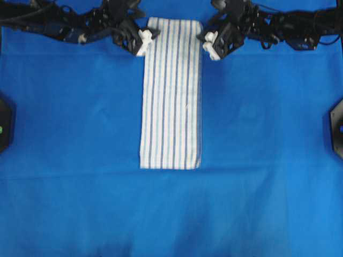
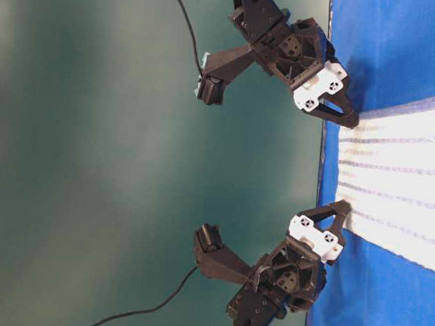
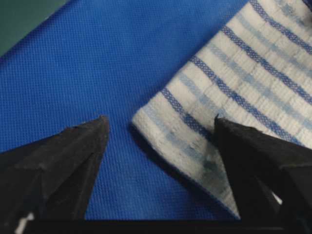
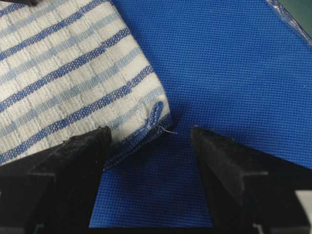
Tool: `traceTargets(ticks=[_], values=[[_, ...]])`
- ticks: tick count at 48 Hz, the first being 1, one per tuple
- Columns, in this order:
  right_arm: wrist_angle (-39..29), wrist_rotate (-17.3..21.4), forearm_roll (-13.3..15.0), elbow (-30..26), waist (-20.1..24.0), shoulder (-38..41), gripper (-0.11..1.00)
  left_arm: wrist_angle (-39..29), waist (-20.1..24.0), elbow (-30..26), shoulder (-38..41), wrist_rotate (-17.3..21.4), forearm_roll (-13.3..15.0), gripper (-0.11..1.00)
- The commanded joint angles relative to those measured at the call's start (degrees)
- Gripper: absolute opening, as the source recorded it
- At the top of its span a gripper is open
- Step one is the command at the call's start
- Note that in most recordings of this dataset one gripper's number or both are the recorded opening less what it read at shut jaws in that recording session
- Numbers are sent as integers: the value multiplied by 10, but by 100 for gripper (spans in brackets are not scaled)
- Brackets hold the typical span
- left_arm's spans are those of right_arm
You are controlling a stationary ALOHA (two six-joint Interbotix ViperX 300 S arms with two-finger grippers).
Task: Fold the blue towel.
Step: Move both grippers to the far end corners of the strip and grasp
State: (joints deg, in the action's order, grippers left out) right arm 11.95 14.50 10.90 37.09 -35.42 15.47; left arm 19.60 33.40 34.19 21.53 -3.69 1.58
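A striped blue towel (image 1: 171,93) lies folded into a long narrow strip on the bright-blue cloth (image 1: 75,118) that covers the table, running from the table's far edge toward its middle, with its short near end well short of the near edge. The strip lies flat, its thin dark-blue and light-blue stripes running lengthwise.

At the far edge, the two arms flank the towel's far end. The left gripper (image 1: 143,43) sits at the towel's far left corner, its claw spread wide: in the left wrist view, the two dark fingers (image 3: 73,161) stand apart with the towel's corner (image 3: 195,141) lying between them, one finger over bare cloth and the other over the striped weave. The right gripper (image 1: 210,45) sits at the far right corner, its claw likewise spread: the right wrist view shows that corner (image 4: 146,122), with a small stitched loop at its hem, lying between the parted fingers (image 4: 229,165), not pinched.

From table level, both grippers (image 2: 336,103) (image 2: 331,231) point their fingertips at the towel's far edge (image 2: 392,179) from either side, right at the cloth's border. Neither claw is seen to hold anything. Dark fixtures (image 1: 335,128) sit at the table's left and right edges.
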Motion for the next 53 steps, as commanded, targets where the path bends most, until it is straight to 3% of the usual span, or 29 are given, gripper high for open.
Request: traceTargets(ticks=[1, 6, 15, 27, 36, 53], values=[[8, -3, 1, -10, -4, -7, 65, -1, 2, -8, -1, 3, 0, 79], [11, -4, 4, -11, -4, -2, 55, -1, 2, -9, -1, 12, 0, 65], [24, -4, 4, -11, 1, 3, 7, 0, -1, -13, 4, 18, 0, 33], [38, -2, 1, -13, 3, 2, 6, 0, -1, -14, 3, 40, 0, 7], [33, -1, 1, -23, -9, 2, 6, -5, 10, -28, -4, 65, 0, 6], [27, -1, -1, -41, -33, 1, 6, -75, 37, -87, -6, 67, 1, 6]])
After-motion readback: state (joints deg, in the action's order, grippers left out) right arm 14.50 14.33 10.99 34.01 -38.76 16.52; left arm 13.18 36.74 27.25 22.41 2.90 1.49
